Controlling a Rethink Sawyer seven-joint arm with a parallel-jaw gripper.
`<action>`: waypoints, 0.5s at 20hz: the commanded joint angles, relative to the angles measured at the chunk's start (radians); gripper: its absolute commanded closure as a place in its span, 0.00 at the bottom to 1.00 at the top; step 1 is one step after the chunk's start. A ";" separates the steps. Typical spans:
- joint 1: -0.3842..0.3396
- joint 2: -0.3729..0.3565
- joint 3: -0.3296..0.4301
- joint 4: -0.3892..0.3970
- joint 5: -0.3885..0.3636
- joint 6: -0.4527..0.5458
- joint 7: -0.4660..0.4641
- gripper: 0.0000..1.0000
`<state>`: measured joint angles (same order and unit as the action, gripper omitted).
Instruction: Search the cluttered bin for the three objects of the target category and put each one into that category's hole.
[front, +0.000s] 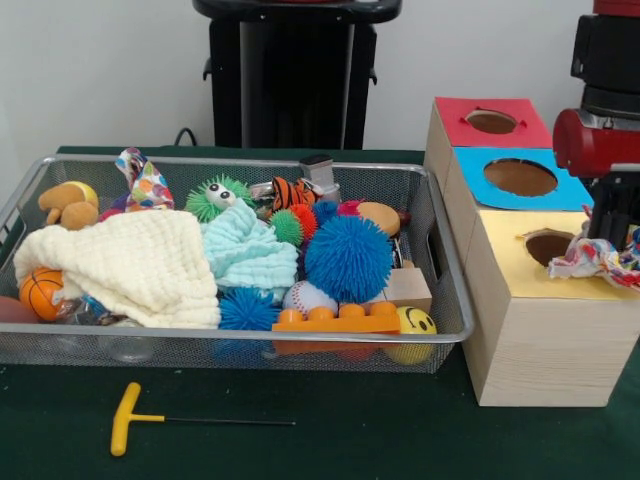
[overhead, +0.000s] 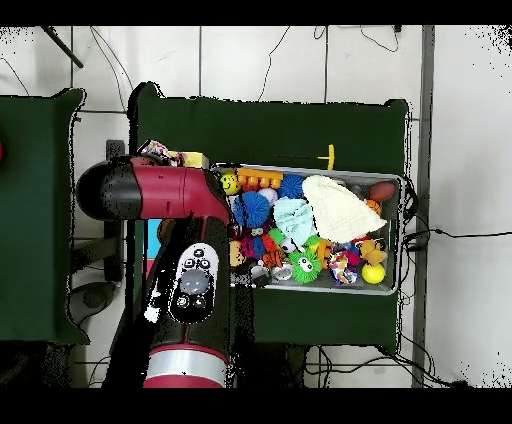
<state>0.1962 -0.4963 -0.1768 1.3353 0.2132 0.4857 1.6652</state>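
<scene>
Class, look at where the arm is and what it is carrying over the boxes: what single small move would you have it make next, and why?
Probably lower and release. The patterned cloth hangs below the arm, at the right edge of the yellow box's hole, so easing it toward the hole and letting go should drop it in. The gripper itself is in view, closed on the cloth.
</scene>
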 joint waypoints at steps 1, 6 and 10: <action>-0.020 0.052 0.056 0.048 0.005 -0.007 0.188 1.00; -0.053 0.038 0.077 0.088 -0.005 -0.028 0.155 1.00; -0.073 0.031 0.086 0.106 -0.013 -0.041 0.138 1.00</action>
<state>0.1785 -0.4931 -0.1734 1.3362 0.2126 0.4812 1.6652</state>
